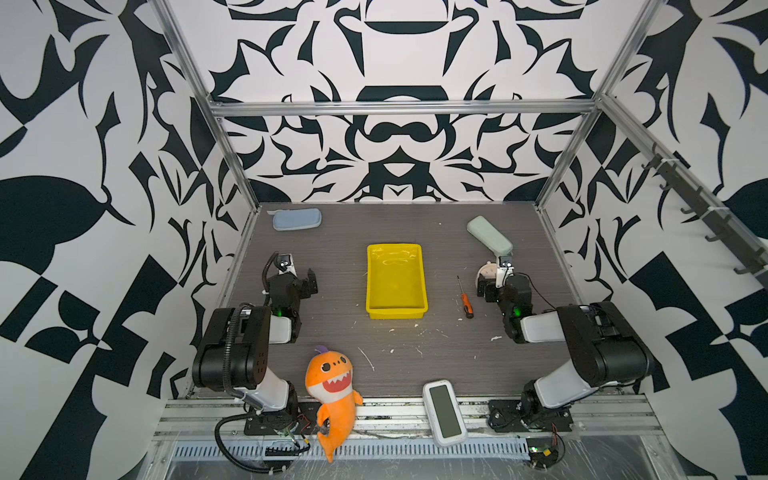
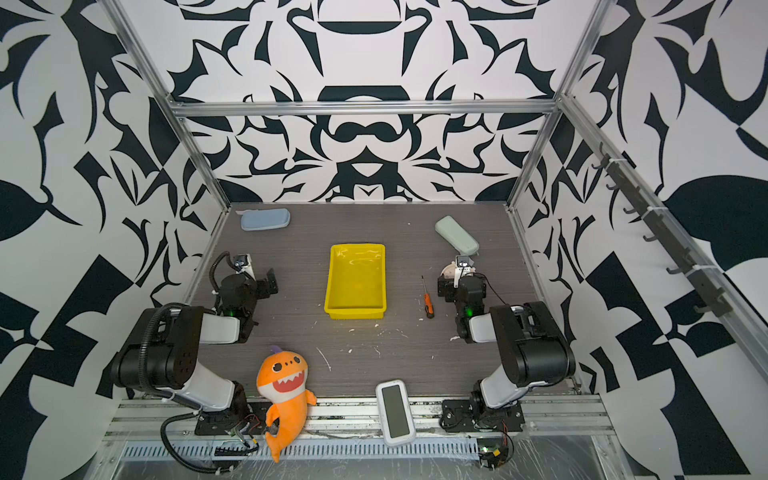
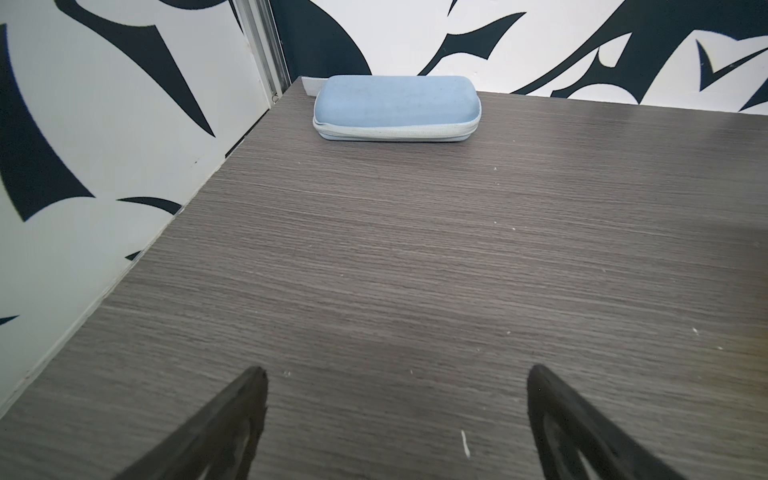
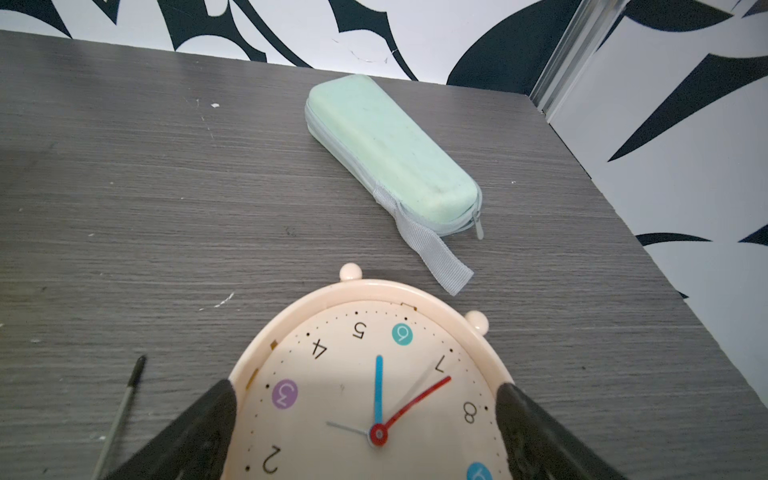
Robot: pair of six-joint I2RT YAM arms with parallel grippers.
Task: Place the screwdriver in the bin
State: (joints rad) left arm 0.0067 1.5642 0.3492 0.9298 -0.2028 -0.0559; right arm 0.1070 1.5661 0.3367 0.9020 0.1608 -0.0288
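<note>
The screwdriver (image 1: 465, 297) is laid right of the bin (image 1: 395, 248), apart; the left gripper (image 3: 397, 369) and right gripper (image 4: 365, 384) are spread wide.

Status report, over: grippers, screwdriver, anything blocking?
Left gripper open, empty. Right gripper open, over the clock. Screwdriver on table beside the bin, not inside. Nothing between them.
</note>
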